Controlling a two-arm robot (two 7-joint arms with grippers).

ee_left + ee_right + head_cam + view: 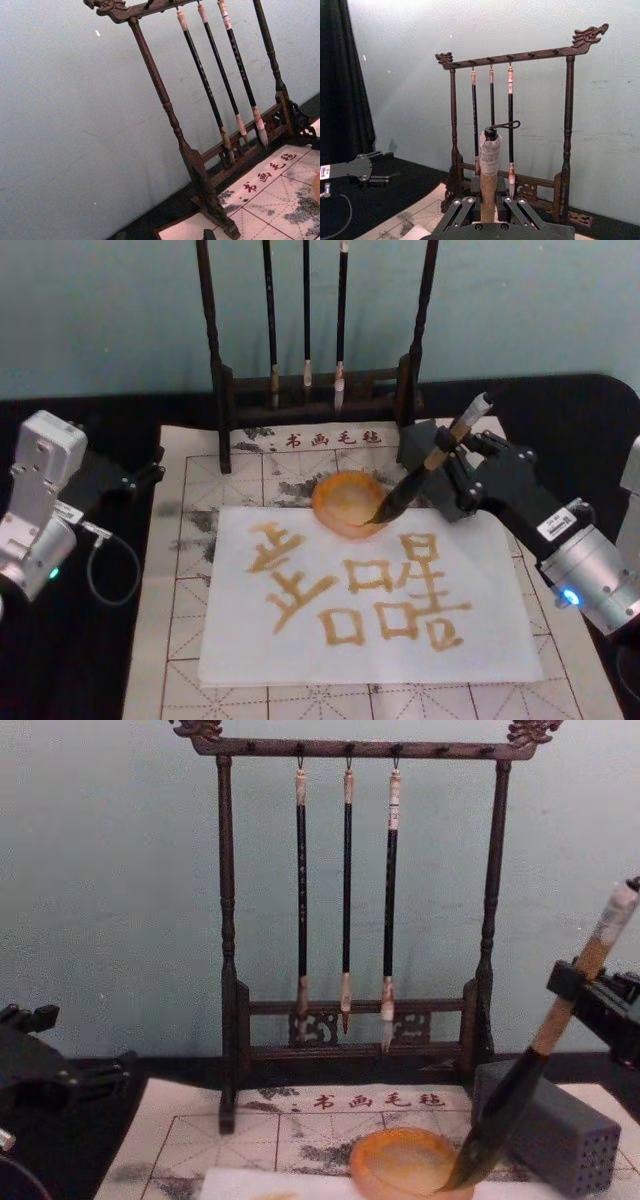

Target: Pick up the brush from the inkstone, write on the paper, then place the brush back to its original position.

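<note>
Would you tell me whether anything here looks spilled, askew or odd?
Nothing serious. Grey ink blotches stain the felt mat left of and behind the paper. The right gripper holds the brush tilted, tip in the inkstone. The left gripper sits parked.

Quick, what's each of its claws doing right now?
Left gripper: open, empty, parked at the left.
Right gripper: closed on the brush, bristles in the inkstone.

pale blue-green wall (120, 870) behind a black-covered table (580, 410); dark curtain (340, 75) hangs alongside.
</note>
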